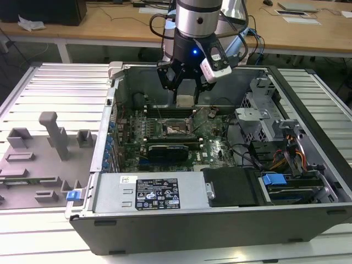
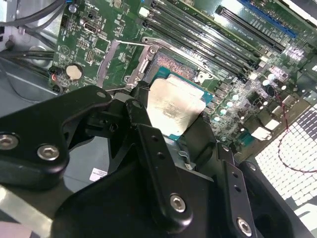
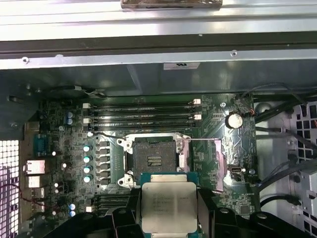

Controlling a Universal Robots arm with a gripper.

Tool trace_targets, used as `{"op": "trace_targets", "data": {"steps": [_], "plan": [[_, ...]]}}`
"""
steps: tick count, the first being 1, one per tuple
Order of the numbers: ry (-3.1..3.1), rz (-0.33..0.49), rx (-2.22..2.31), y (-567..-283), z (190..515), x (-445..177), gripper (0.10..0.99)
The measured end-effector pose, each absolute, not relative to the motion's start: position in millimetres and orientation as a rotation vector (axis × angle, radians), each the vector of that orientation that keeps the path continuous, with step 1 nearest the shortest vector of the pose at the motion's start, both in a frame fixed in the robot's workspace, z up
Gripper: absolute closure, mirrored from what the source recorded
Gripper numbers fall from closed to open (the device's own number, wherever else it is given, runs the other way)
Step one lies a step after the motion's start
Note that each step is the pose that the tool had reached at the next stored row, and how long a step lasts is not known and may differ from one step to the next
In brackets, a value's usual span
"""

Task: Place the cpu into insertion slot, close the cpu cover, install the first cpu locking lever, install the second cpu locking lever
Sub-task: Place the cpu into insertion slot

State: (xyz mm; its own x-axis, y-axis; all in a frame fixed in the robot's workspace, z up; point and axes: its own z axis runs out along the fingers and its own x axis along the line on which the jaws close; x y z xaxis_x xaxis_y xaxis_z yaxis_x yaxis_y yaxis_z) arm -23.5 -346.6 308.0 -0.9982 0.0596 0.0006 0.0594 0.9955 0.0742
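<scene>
Gripper: I see it [image 1: 186,97] at upper middle of the exterior view, fingers clamped on the cpu [image 3: 168,206].
Cpu: held flat with its pale top facing up, above the motherboard [image 3: 74,124], not seated.
Insertion slot: uncovered [image 3: 154,158], mid-frame in the exterior view, just below the gripper.
Cpu cover: swung open [image 2: 105,64] beside the slot.
</scene>
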Motion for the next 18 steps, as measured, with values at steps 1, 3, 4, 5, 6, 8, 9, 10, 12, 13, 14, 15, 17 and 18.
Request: {"op": "trace_targets", "data": {"steps": [1, 3, 4, 5, 6, 8, 9, 10, 12, 13, 14, 15, 17, 18], "plan": [[3.136, 0.116, 0.108, -346.6, 307.6, -23.5, 0.545], [3.133, 0.113, 0.153, -346.6, 306.5, -23.5, 0.545], [3.131, 0.111, 0.171, -346.6, 306.2, -23.5, 0.545], [3.13, 0.11, 0.192, -346.6, 305.8, -23.5, 0.545], [3.128, 0.108, 0.208, -346.6, 305.5, -23.5, 0.545], [3.125, 0.104, 0.245, -346.6, 304.9, -23.5, 0.545], [3.122, 0.102, 0.269, -346.6, 304.5, -23.5, 0.545], [3.12, 0.1, 0.289, -346.6, 304.2, -23.4, 0.545], [3.115, 0.097, 0.333, -346.6, 303.5, -23.5, 0.545], [3.111, 0.095, 0.36, -346.6, 303.1, -23.4, 0.545], [3.108, 0.093, 0.38, -346.6, 302.8, -23.5, 0.545], [3.105, 0.091, 0.399, -346.6, 302.5, -23.4, 0.545], [3.098, 0.088, 0.444, -346.6, 301.9, -23.4, 0.545], [3.092, 0.086, 0.481, -346.6, 301.4, -23.4, 0.545]]}}
